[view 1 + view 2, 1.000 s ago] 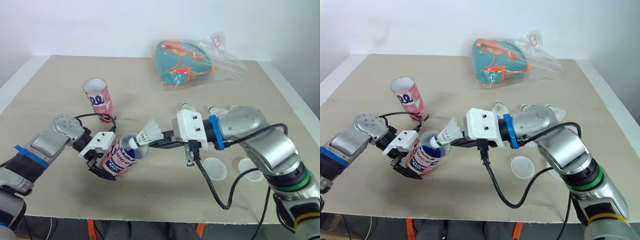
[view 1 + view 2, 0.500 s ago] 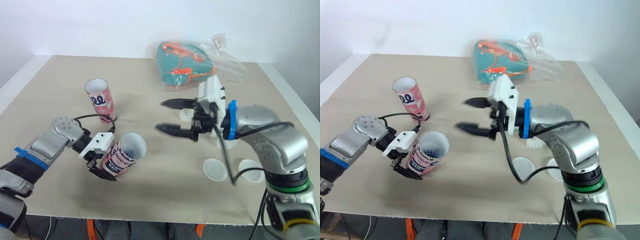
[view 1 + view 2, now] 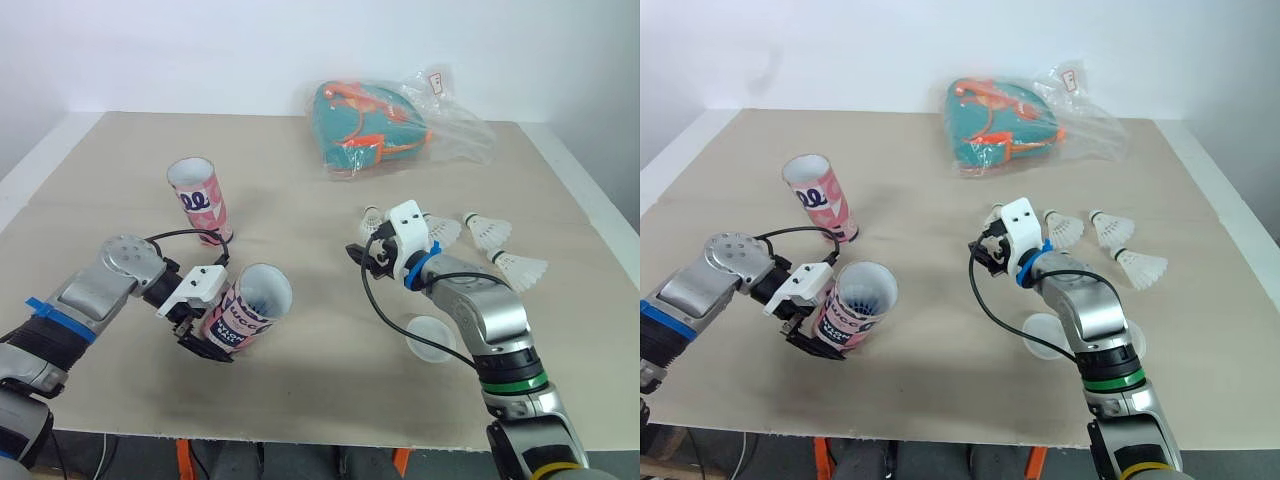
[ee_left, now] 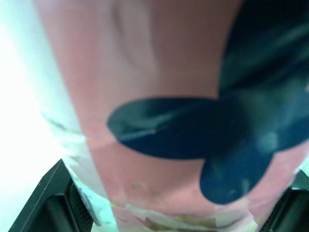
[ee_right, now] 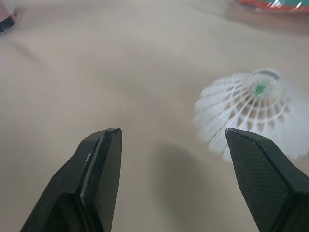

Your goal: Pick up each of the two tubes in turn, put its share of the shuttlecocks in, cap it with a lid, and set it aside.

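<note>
Pale beige board table (image 3: pixel 300 390), plain white wall (image 3: pixel 200 50) behind it, and that's the whole stage. Up at 12 o'clock a teal bag (image 3: pixel 365 125) lies in clear plastic. At 10 o'clock the second tube (image 3: pixel 198 200) stands upright with its mouth open.

Down at 8 o'clock the left gripper (image 3: pixel 205 328) is pinching the pink tube (image 3: pixel 245 312) across its body. The tube is tilted and uncapped, with its open mouth aimed toward 2 o'clock.

Over at 3 o'clock, loose shuttlecocks (image 3: pixel 487 230) lie on the board, and a clear lid (image 3: pixel 430 337) lies flat at 4 o'clock.

The right gripper (image 3: pixel 362 252) sits low near the centre, fingers spread wide and nothing between them. The nearest shuttlecock (image 5: pixel 251 108) lies just beside one fingertip, not touching.

Now the change. A second ago that right gripper was at the pink tube's mouth, with a shuttlecock in its fingers. Half a second ago it had pulled back, high and open. Now it has swung down toward the loose shuttlecocks, empty. The left gripper hasn't budged, and the pink tube is at the same tilt in the same spot.
</note>
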